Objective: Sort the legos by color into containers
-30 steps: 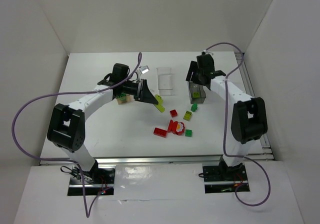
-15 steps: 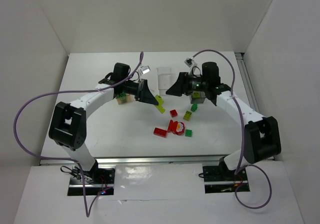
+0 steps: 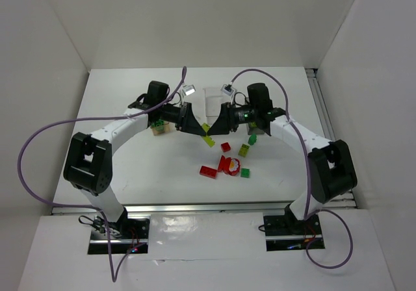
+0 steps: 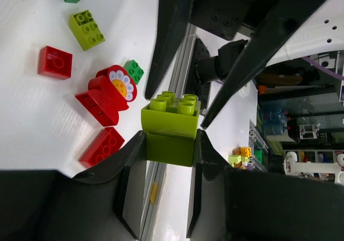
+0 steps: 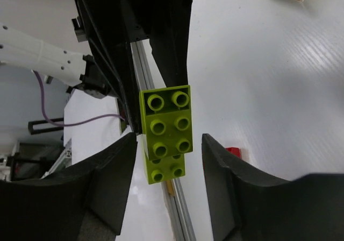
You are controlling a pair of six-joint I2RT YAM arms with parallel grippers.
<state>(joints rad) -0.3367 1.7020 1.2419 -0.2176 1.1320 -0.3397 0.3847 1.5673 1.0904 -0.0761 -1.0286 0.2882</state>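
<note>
The left claw [image 4: 169, 144] is clamped on the yellow-green lego stack [image 4: 172, 114], held above the desk [image 3: 149, 174]. The right claw [image 5: 167, 155] is open around it, not gripping. If left lets go early or right squeezes crooked, it probably drops.

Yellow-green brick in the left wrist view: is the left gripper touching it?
Touching. The left wrist view shows the left gripper closed on the yellow-green brick, one finger pressed against each side, no gap.

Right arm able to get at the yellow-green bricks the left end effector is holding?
Probably yes. The right end effector is open, its fingers flanking the yellow-green bricks with a gap on either side and nothing between. The left end effector grips them from the opposite side.
</note>
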